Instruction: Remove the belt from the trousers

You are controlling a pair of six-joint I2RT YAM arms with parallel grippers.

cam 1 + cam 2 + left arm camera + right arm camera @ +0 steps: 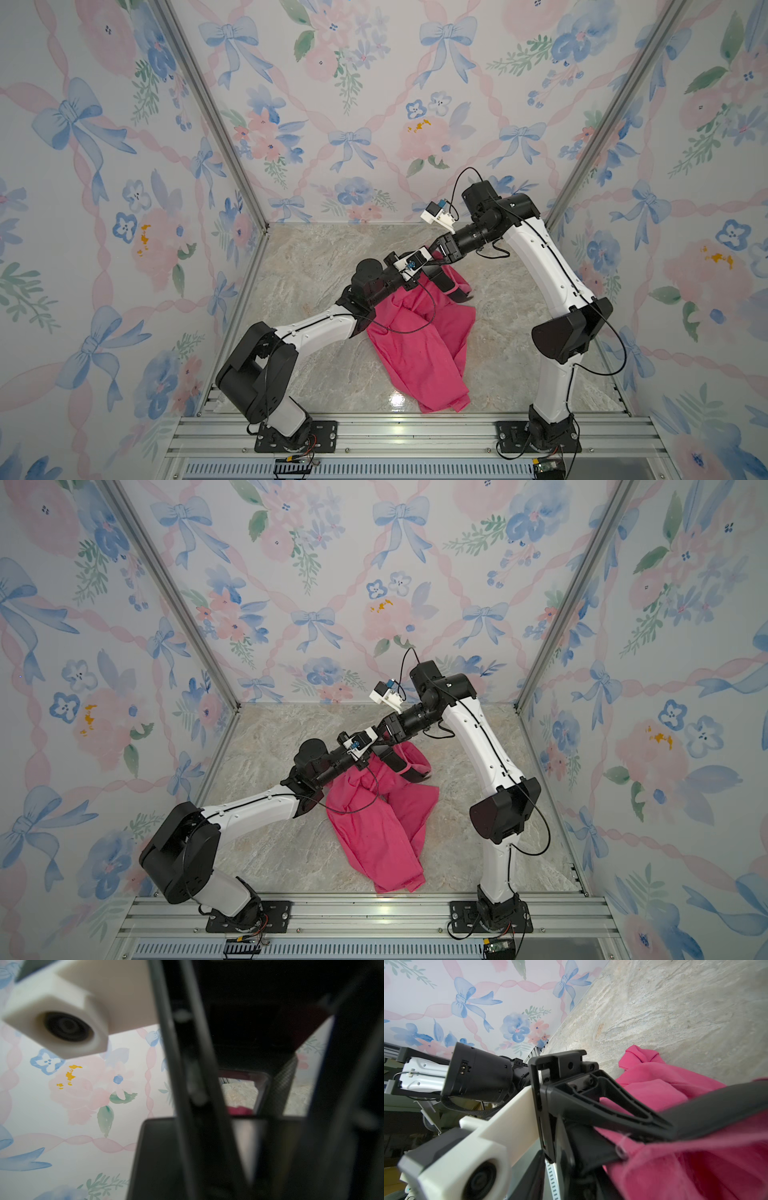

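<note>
The left arm [316, 326] rises from its base at the near left of the bench [316, 266], elbow low, with the forearm stretched up and to the right over the far end of the trousers [415, 353]. The left hand [669, 1130] is closing: in the right wrist view its fingers [612, 1103] taper to a tip that meets the belt [720, 1103], a smooth dark strap. Whether the strap is pinched between them I cannot tell. The hot-pink trousers lie crumpled in the middle of the bench. In both top views the legs trail toward the near edge and the waist is bunched under the two hands. The belt shows there as a short black band at the far right edge of the waist. The right arm [552, 266] stands tall from its base at the near right, elbow high by the back wall, wrist angled down and to the left toward the waist. The right hand [435, 258] sits just beside the left wrist camera [413, 262], which covers its fingers. I cannot tell whether it is released or grasping.
</note>
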